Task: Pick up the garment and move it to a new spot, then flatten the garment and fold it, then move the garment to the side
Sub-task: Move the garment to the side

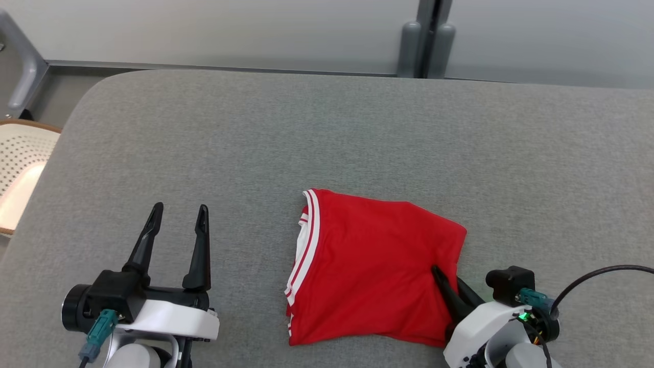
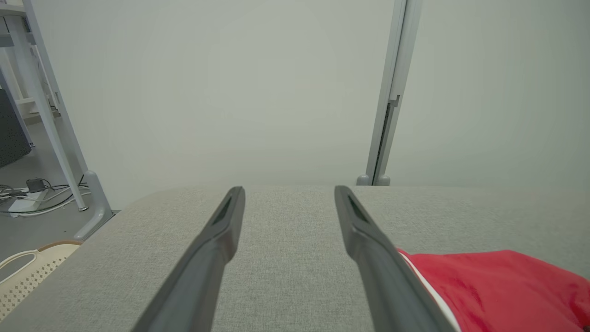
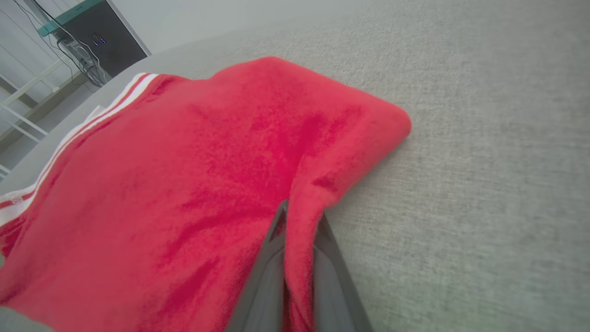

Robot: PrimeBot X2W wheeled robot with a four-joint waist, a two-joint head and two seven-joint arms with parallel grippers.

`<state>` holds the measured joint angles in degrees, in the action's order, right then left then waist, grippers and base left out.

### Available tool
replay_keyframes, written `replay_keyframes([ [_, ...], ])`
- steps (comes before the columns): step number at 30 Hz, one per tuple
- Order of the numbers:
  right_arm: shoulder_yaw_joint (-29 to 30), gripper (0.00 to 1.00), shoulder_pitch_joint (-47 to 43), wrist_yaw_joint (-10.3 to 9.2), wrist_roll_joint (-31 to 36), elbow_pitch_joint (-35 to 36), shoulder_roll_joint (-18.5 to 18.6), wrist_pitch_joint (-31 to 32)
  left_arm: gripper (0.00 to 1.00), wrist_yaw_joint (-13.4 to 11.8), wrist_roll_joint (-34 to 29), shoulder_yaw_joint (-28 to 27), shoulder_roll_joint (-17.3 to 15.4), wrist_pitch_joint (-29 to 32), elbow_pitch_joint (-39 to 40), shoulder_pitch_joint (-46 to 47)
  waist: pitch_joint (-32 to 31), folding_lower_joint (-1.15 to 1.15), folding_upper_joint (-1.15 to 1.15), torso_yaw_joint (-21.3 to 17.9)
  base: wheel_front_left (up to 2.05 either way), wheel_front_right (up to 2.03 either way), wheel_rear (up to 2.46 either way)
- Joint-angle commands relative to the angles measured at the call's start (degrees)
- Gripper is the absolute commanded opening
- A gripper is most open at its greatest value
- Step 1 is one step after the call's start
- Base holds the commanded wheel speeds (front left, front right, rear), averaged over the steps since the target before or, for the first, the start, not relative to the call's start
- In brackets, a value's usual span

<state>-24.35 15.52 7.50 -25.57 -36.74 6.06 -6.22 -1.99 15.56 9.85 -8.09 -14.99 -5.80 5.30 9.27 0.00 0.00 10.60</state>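
Fingers of my right gripper: pinched shut on a ridge of the folded red garment at its right edge, tips buried in cloth. Then my left gripper: spread wide, empty, left of it, apart. Basket: cut off, contents unclear. Grey table, pale wall.

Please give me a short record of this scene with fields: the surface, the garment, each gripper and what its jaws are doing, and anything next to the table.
table: grey, padded, rounded corner at the far left
garment: red with white-striped trim, folded, lying near the table's front edge
left gripper: jaws open, holding nothing, to the left of the garment and apart from it
right gripper: jaws shut on a raised fold at the garment's right side
basket: cream, perforated, off the table's left side
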Motion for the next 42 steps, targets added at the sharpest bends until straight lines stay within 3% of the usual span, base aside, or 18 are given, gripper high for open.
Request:
replay_keyframes([
  [1, -1.2, 0.0, 1.09, -0.08, -0.35, 0.26, 1.76, -1.4, 1.0, 0.22, -0.76, -0.6, -0.31, -0.19, 0.77, 0.76, 0.56, 0.0, 0.0, -3.11, 0.0, 0.0, 0.0],
  [8, -4.25, 0.0, 4.86, -0.09, -0.21, 4.29, 6.81, -4.18, 1.0, 0.0, -1.59, -1.29, -1.02, -0.19, 3.01, 1.5, 2.34, 0.0, 0.0, -12.66, 0.0, 0.0, 0.0],
  [17, -3.34, 0.0, 13.17, -0.07, -0.77, 6.82, 19.75, -3.94, 1.0, 0.89, -2.66, -0.6, -2.9, 1.26, 5.59, 5.75, 7.77, 0.0, 0.0, -23.57, 0.0, 0.0, 0.0],
  [26, 3.03, 0.0, 24.45, -0.07, -3.84, 3.94, 27.16, -4.37, 1.0, 1.52, -4.41, 0.22, -5.27, 4.25, 9.66, 10.67, 16.18, 0.0, 0.0, -26.16, 0.0, 0.0, 0.0],
  [34, 10.31, 0.0, 34.09, -0.07, -6.42, -3.03, 33.61, -5.91, 1.0, 2.46, -6.39, 0.89, -8.15, 7.25, 14.4, 15.86, 26.53, 0.0, 0.0, -24.59, 0.0, 0.0, 0.0],
  [39, 12.03, 0.0, 38.35, -0.07, -5.94, -8.92, 38.14, -5.84, 1.0, 3.08, -7.7, 1.37, -9.52, 8.37, 17.44, 19.4, 33.17, 0.0, 0.0, -22.81, 0.0, 0.0, 0.0],
  [42, 11.73, 0.0, 40.64, -0.06, -5.41, -11.99, 38.63, -5.92, 1.0, 3.45, -8.21, 1.46, -10.28, 8.8, 18.67, 21.33, 36.69, 0.0, 0.0, -21.82, 0.0, 0.0, 0.0],
])
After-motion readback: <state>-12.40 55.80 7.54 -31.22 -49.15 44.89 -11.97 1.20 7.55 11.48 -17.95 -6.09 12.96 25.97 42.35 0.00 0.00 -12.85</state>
